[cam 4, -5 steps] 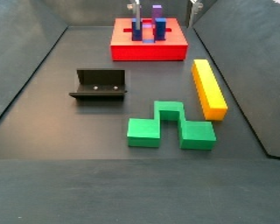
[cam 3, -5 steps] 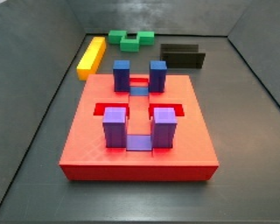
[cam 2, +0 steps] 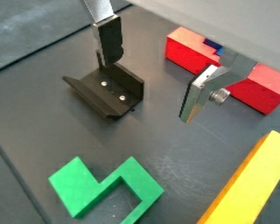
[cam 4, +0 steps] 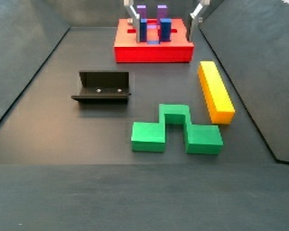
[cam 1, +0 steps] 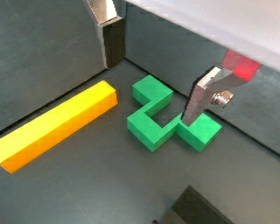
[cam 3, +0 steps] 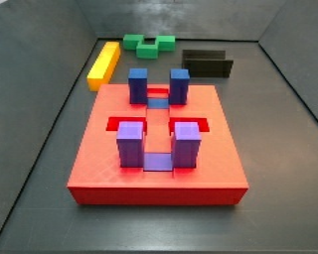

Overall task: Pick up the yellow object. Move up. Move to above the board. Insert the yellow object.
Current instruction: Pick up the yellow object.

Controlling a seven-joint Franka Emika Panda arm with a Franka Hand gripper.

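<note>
Side views faced each other along the floor: one looked over the board [cam 3: 156,139] toward the fixture [cam 3: 209,63], one over the green block [cam 4: 173,130] toward the board [cam 4: 153,45]. Both wrist views looked steeply down past the pincer [cam 1: 154,72] (fingers apart), sharing the green block.
</note>
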